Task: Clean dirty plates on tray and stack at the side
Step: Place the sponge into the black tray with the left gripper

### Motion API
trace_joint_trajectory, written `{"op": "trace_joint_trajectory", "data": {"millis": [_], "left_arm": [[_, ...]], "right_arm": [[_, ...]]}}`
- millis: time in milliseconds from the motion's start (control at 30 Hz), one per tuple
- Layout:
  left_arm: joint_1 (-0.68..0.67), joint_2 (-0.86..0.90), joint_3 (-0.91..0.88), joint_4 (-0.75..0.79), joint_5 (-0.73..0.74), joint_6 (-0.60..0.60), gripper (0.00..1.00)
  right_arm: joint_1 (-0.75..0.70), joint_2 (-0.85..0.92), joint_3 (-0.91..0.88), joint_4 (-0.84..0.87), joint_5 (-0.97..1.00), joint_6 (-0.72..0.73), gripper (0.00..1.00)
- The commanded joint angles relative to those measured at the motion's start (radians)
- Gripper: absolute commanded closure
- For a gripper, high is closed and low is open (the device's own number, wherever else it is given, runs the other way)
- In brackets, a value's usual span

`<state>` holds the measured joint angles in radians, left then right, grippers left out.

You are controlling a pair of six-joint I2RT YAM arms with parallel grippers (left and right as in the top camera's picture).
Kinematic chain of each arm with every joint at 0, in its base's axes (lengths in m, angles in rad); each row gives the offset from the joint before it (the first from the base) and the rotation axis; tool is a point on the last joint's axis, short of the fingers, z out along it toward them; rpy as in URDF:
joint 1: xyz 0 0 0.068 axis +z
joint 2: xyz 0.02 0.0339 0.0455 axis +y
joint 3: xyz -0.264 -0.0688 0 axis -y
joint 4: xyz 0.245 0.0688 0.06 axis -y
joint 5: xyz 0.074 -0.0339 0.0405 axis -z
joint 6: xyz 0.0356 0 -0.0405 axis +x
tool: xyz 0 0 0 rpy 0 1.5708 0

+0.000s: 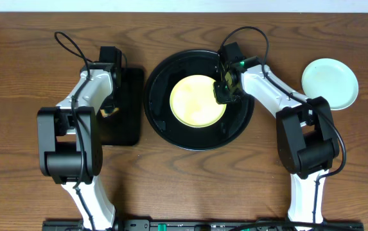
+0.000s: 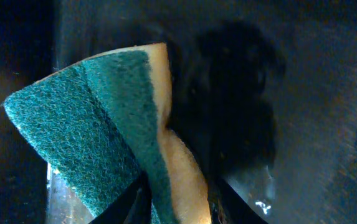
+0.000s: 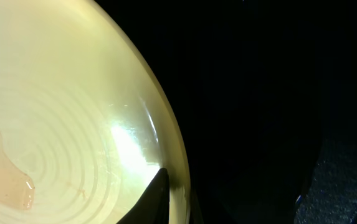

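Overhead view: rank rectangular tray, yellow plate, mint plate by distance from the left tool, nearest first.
From the left tool, which grips the sponge:
1. Rectangular tray, directly beneath it.
2. Yellow plate, to its right, inside the round tray.
3. Mint plate, far right side.

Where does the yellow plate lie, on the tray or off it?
On it: the yellow plate lies flat within the round black tray.

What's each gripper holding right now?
Left gripper: closed on the sponge.
Right gripper: closed on the yellow plate, at its rim.
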<state>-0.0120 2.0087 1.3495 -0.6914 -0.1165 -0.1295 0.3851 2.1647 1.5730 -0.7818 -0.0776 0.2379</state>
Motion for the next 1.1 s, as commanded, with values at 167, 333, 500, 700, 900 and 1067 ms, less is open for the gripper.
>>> {"op": "trace_joint_trajectory", "data": {"millis": [167, 333, 500, 700, 900, 1067], "left_arm": [[-0.004, -0.107, -0.013, -0.074, 0.150, 0.006, 0.64], [-0.004, -0.135, -0.012, -0.060, 0.145, 0.005, 0.44], [-0.004, -0.135, -0.013, -0.064, 0.040, -0.010, 0.36], [-0.004, -0.135, -0.013, -0.063, -0.001, -0.010, 0.23], [-0.004, -0.135, -0.013, -0.071, -0.001, -0.010, 0.17], [-0.004, -0.135, -0.013, -0.071, 0.000, -0.010, 0.16]], "right_arm": [[0.002, 0.034, -0.018, -0.005, 0.021, 0.001, 0.92], [0.002, 0.034, -0.018, -0.004, 0.021, 0.001, 0.91], [0.002, 0.034, -0.018, -0.004, 0.021, 0.000, 0.74], [0.002, 0.034, -0.018, 0.001, 0.021, -0.011, 0.72], [0.002, 0.035, -0.018, 0.003, 0.021, -0.010, 0.88], [0.003, 0.035, -0.017, 0.006, 0.021, -0.010, 0.99]]}}
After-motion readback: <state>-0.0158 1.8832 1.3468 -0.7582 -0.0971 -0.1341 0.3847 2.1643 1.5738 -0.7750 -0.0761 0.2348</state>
